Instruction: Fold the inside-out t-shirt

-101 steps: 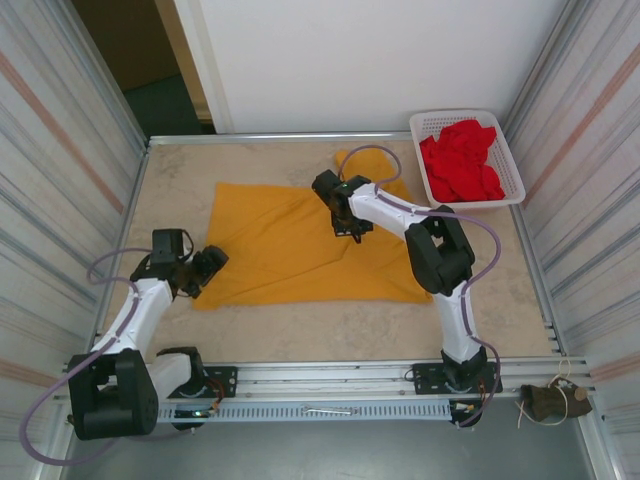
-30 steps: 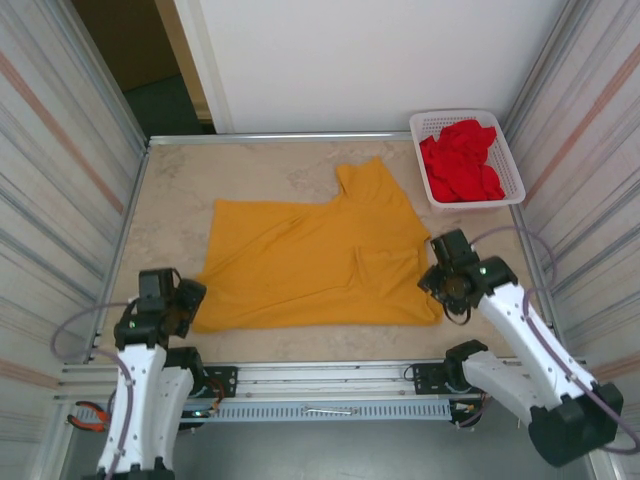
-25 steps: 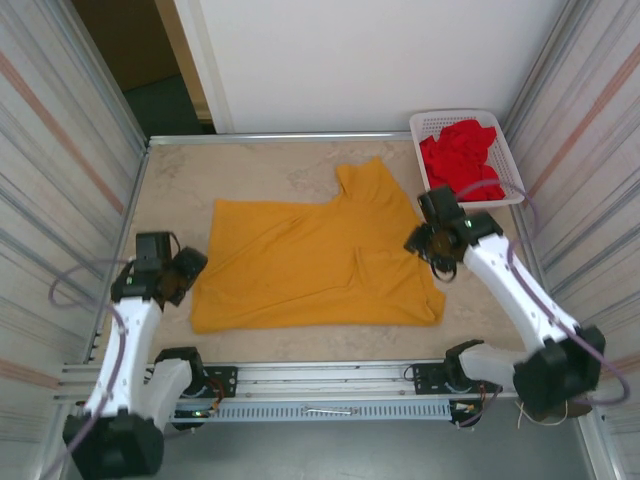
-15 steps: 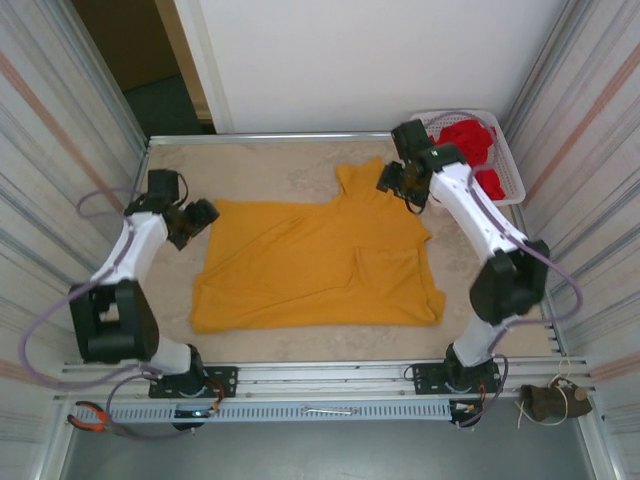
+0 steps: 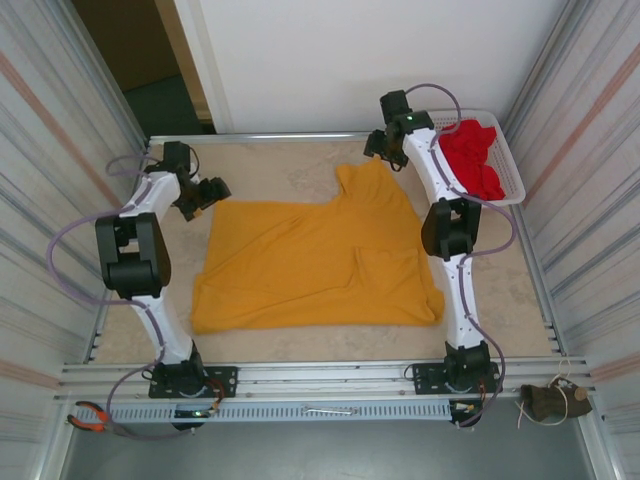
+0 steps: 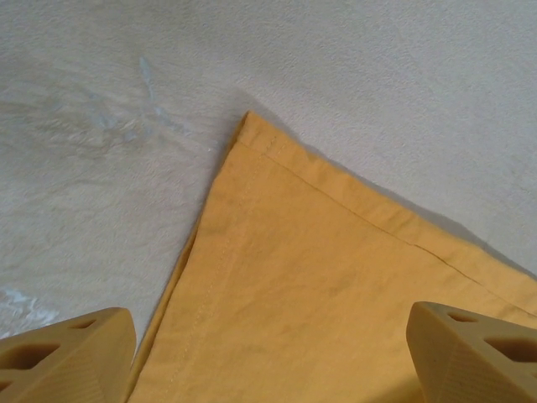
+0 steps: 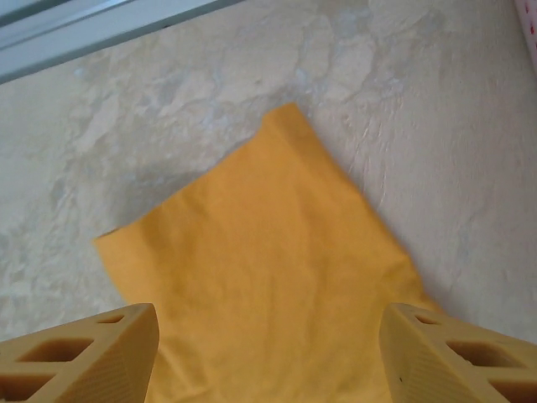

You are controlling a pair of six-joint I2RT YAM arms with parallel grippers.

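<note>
**Overhead view:** the yellow t-shirt (image 5: 310, 265) lies spread flat in the middle of the worktop (image 5: 280, 165). A white basket (image 5: 512, 160) of red clothes (image 5: 468, 158) stands at the far right corner.

**Left wrist view:** the left hand (image 6: 268, 353), fingers wide apart and empty, is above a stitched hem corner.

**Right wrist view:** the right hand (image 7: 268, 353), likewise open and empty, is above a projecting cloth corner.

The left arm (image 5: 165, 325) and right arm (image 5: 457, 300) are wearing white shells broken by black joint housings, and lilac-grey cables (image 5: 50, 255) are trailing along them. Black bases (image 5: 185, 380) are sitting on a silver slotted rail (image 5: 320, 392). The left end effector (image 6: 268, 357) and right end effector (image 7: 268, 353) are showing tan wedge-shaped fingers (image 6: 71, 353) with rectangular hollows.
</note>
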